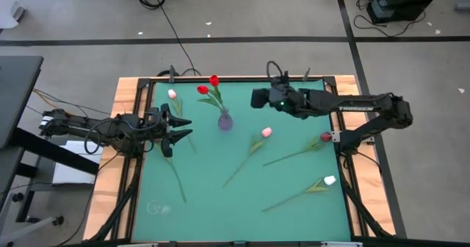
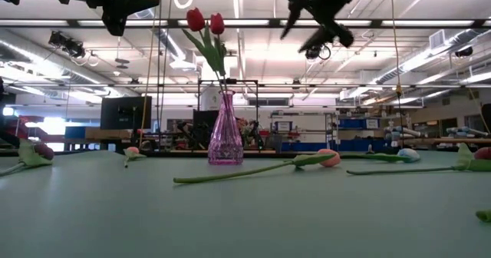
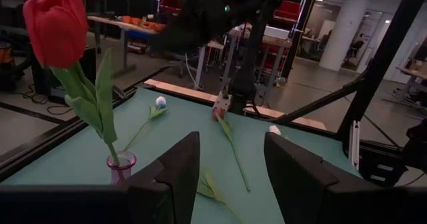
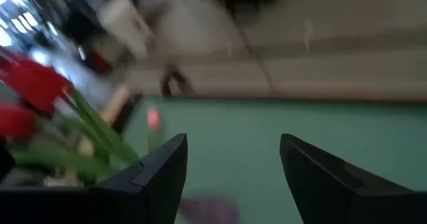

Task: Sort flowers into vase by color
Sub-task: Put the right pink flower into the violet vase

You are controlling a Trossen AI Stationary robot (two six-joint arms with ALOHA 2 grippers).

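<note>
Green table [image 1: 220,203]; vase [image 1: 225,120]; tulips [image 1: 266,132]

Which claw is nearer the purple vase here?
Right, narrowly. The right claw is open, raised just past the purple vase on its far right. The left claw is open on the vase's left, slightly farther.

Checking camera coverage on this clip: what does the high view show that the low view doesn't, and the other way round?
Only the high view shows both arms whole, the clear vase at the mat's near left corner, and the left end effector open beside the purple vase. Only the low view shows the room behind the table and the purple vase's ribbed side. Both show two red tulips in that vase and the pink tulip lying on the mat.
</note>
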